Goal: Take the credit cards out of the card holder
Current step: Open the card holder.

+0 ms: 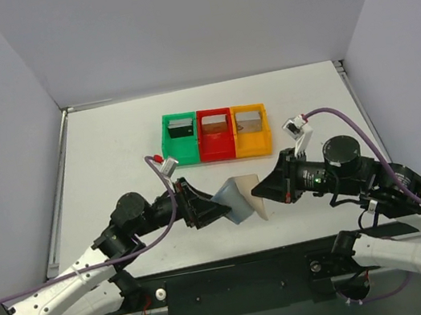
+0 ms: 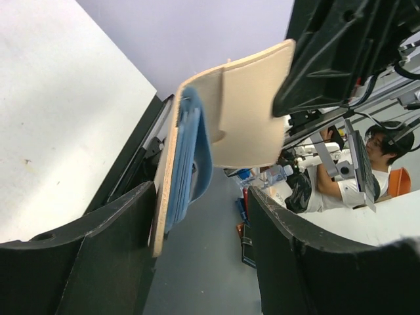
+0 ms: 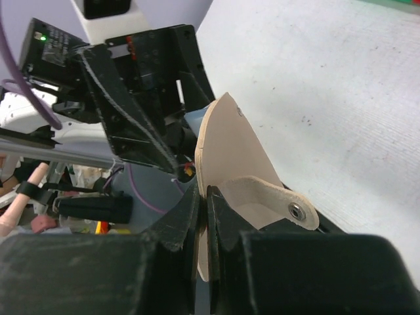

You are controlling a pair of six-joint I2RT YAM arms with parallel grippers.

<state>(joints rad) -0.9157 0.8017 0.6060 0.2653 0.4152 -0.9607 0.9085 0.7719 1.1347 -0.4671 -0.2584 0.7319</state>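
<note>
Both arms meet at the flat tan bifold card holder: right pincer clenched on one panel to hold it up, left pincer released.

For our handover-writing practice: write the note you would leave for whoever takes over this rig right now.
Left gripper: open, fingers either side of the blue-grey panel of the card holder, not clamping it.
Right gripper: shut on the holder's tan panel, holding it between the arms.
Credit cards: one in each of the green bin, red bin and orange bin.
Done: three cards out and binned.
Left: the pockets cannot be read from here; check for any remaining card and pull it.
</note>
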